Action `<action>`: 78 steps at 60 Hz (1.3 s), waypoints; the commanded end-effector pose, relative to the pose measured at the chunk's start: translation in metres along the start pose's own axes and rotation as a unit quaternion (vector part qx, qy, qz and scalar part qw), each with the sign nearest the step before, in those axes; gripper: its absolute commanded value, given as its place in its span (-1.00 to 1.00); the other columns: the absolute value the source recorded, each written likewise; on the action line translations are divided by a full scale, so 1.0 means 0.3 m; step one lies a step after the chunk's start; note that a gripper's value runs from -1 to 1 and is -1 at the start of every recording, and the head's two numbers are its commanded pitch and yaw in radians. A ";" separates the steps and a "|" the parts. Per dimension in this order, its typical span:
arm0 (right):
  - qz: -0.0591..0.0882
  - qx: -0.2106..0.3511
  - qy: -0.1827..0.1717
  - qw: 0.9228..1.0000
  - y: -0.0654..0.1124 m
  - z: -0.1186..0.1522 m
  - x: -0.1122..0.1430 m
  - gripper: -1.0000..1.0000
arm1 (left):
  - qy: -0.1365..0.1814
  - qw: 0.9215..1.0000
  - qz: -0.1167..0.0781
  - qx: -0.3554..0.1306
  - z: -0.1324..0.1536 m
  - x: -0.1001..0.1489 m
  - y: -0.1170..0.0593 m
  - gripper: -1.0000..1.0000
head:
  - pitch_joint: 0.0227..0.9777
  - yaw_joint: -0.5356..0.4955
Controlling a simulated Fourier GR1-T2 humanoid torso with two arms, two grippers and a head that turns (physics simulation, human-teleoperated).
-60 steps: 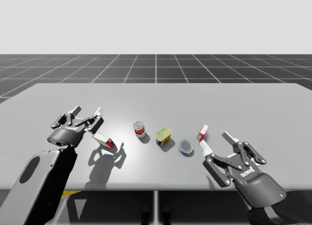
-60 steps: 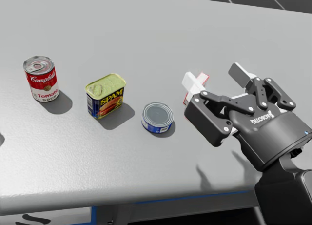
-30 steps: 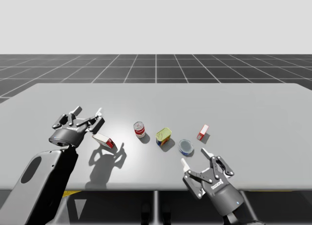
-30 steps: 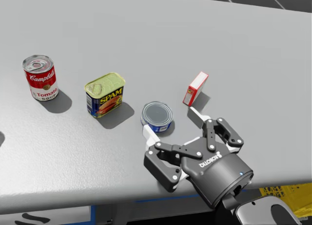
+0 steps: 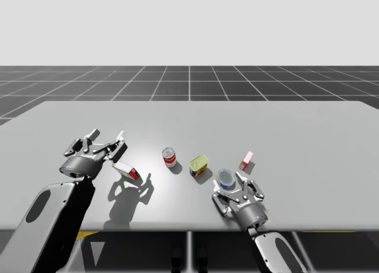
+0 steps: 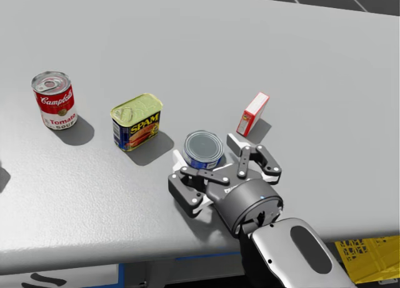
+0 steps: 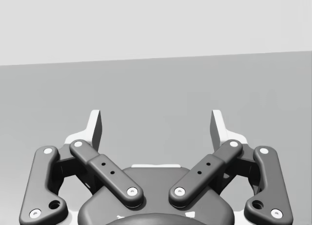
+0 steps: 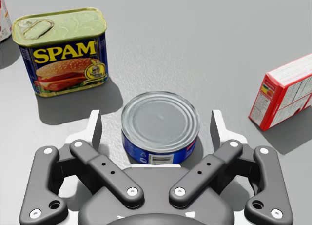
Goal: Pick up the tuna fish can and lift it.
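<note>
The tuna fish can, a low round tin with a blue side wall and a plain silver lid (image 8: 160,122), is standing upright on the grey worktop (image 5: 296,131), near the front edge and a little to the right of its middle. The right gripper (image 8: 156,125) is reaching in over that front edge and is sitting low at the can. In the right wrist view the can is lying between the two white-tipped fingers (image 8: 95,125), close ahead of the palm. The jaws are standing wide apart. A narrow gap is showing on each side between finger and can wall, so neither finger is touching the can and the gripper is holding nothing. The can is resting with its base flat on the worktop. Ahead of the left-hand finger, a blue rectangular tin with a yellow-green lid (image 6: 137,121) is standing well apart from the can. A small red and white box (image 6: 253,114) is standing near the can on its other side. A red and white cylindrical can (image 6: 53,100) is standing farther toward the left edge. The left gripper (image 7: 156,122) is hovering over the left part of the worktop with its jaws spread wide and nothing between them. A second red and white box (image 5: 125,170) is lying just beside it.
</note>
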 end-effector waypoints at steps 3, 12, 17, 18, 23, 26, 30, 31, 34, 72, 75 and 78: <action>0.010 -0.010 0.011 1.000 0.006 -0.072 -0.023 -1.00 | 0.000 1.000 0.000 0.000 -0.001 0.000 0.000 -1.00 | 0.82 -0.43; 0.026 -0.009 0.020 0.999 0.009 -0.081 -0.027 -0.94 | 0.000 1.000 0.001 0.000 -0.001 0.001 0.000 -1.00 | 0.81 -0.42; 0.024 -0.018 0.023 0.999 0.007 -0.072 -0.031 0.95 | 0.000 1.000 0.000 -0.001 -0.001 0.001 0.000 -1.00 | 0.80 -0.43; 0.022 -0.019 0.025 0.999 0.006 -0.069 -0.032 1.00 | 0.000 1.000 0.000 -0.001 -0.001 0.001 0.000 -1.00 | 0.79 -0.43; 0.022 -0.022 0.028 0.999 0.003 -0.061 -0.038 1.00 | 0.000 1.000 0.000 -0.002 -0.001 0.000 -0.001 -1.00 | 0.75 -0.43; 0.021 -0.021 0.030 0.999 0.001 -0.058 -0.040 1.00 | 0.000 1.000 0.000 -0.003 -0.001 0.000 -0.002 -1.00 | 0.71 -0.43; 0.022 -0.021 0.032 0.999 -0.001 -0.053 -0.043 1.00 | 0.001 1.000 0.000 -0.003 -0.001 -0.001 -0.002 -1.00 | 0.57 -0.44; 0.022 -0.021 0.033 0.999 -0.001 -0.053 -0.044 1.00 | 0.001 1.000 0.000 -0.003 -0.001 -0.001 -0.002 -1.00 | 0.55 -0.44; 0.021 -0.020 0.032 0.999 -0.001 -0.052 -0.045 1.00 | 0.001 1.000 0.000 -0.003 -0.001 -0.002 -0.003 -1.00 | 0.42 -0.44; 0.035 -0.017 -0.002 0.999 0.010 -0.049 0.000 1.00 | 0.000 1.000 0.003 -0.004 0.004 -0.004 -0.002 -1.00 | -0.19 -0.43; 0.036 -0.016 -0.010 0.999 0.009 -0.046 0.020 1.00 | 0.000 1.000 0.003 -0.004 0.003 -0.004 -0.001 -1.00 | -0.19 -0.44; 0.036 -0.016 -0.021 0.999 0.007 -0.040 0.052 1.00 | 0.000 1.000 0.003 -0.004 0.003 -0.004 -0.001 -1.00 | -0.19 -0.44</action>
